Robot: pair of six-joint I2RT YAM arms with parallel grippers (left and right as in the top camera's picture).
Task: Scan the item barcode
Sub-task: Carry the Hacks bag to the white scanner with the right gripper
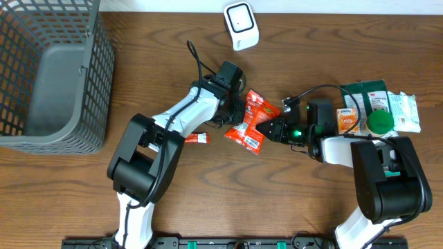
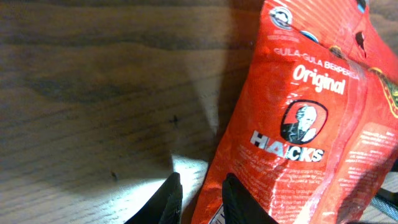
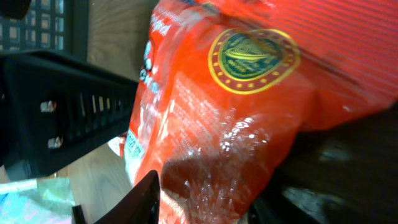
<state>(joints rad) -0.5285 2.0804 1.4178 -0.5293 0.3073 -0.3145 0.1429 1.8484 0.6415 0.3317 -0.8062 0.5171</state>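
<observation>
Overhead view
Hacks candy bag: red, at mid-bench between the two claws, lying slantwise with a white printed panel at its lower end.
Left claw: meets the bag's upper left edge.
Right claw: meets the bag's right side.
Barcode scanner: white, on the bench at the far edge, well apart from the bag.
Wire basket: grey, at the far left.
Small red sachet: flat on the wood beside the left arm.
Green pouch and other packets: clustered at the right.

Left wrist view
Left claw: fingers set narrowly, part open astride the bag's lower edge.
Hacks candy bag: front face showing, "Original" and the portrait logo legible, over the wood.

Right wrist view
Right claw: jaws partly apart with the bag's crumpled end between them; whether they press on it cannot be told.
Hacks candy bag: fills the frame, round green-and-gold seal uppermost.
</observation>
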